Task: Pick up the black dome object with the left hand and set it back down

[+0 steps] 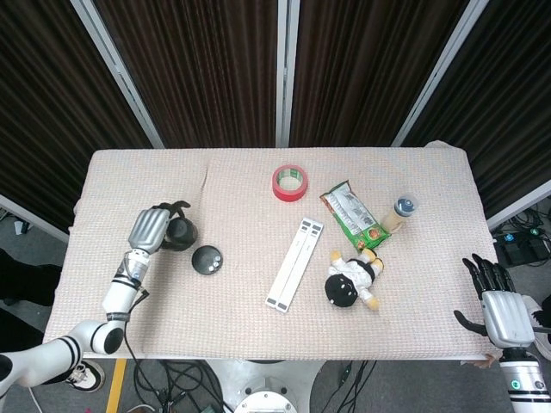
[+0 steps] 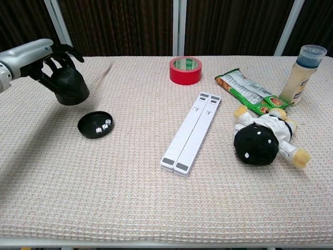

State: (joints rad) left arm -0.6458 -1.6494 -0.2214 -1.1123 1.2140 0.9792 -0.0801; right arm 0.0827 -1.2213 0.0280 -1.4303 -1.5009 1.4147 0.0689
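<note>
My left hand point(image 2: 44, 60) grasps the black dome point(image 2: 69, 87), fingers wrapped over its top, holding it in the air above the left part of the table point(image 2: 156, 208). Dome clear of the cloth, near the left edge. Under and just right of it sits a black round base point(image 2: 95, 125) flat on the table, small white dice point(image 2: 102, 125) lying in it; dome and base apart. In the head view the dome point(image 1: 181, 232) is up-left of the base point(image 1: 207, 259).

My right hand point(image 1: 504, 305) hangs off the table's near right corner, fingers spread, grasping nothing.

Red tape roll point(image 2: 185, 70) toward the far edge, centre. White folded ruler point(image 2: 192, 133) lies diagonally mid-table. Green snack packet point(image 2: 248, 92) right of it, bottle with blue cap point(image 2: 304, 74) upright near the right edge, plush doll point(image 2: 265, 136) lying nearer the front, just below the packet.
</note>
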